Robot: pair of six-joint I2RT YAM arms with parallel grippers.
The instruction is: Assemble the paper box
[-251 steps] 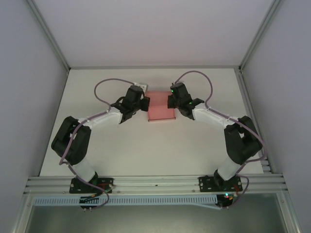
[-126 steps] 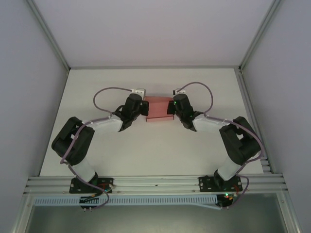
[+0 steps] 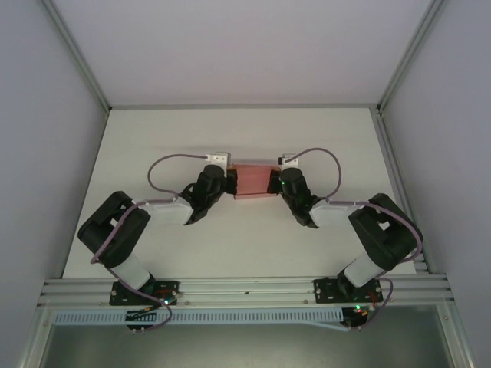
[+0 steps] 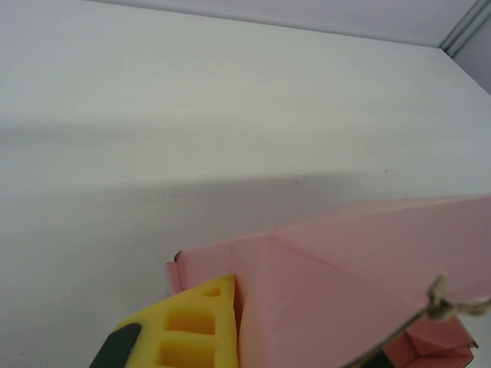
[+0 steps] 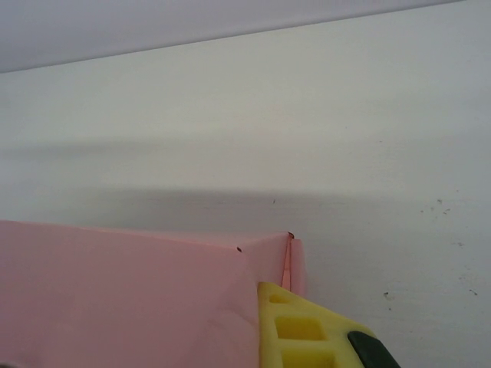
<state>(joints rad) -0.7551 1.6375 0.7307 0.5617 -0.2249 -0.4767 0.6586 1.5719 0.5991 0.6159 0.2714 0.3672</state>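
The pink paper box [image 3: 255, 182] sits mid-table as a short folded rectangle held between both grippers. My left gripper [image 3: 232, 182] is shut on its left end. My right gripper [image 3: 275, 185] is shut on its right end. In the left wrist view a yellow finger [image 4: 188, 330] presses against a creased pink panel of the paper box [image 4: 360, 268]. In the right wrist view the yellow finger [image 5: 307, 333] lies against the corner fold of the paper box [image 5: 115, 299]. The second finger of each gripper is hidden behind the paper.
The white table [image 3: 230, 238] is walled in by pale panels on the left, right and back. An aluminium rail [image 3: 245, 290] with both arm bases runs along the near edge. Purple cables [image 3: 173, 159] loop above each wrist.
Both grippers have drawn nearer to the arm bases with the paper box. From above, the pink shape has shrunk from a broad square to a somewhat shorter rectangle.
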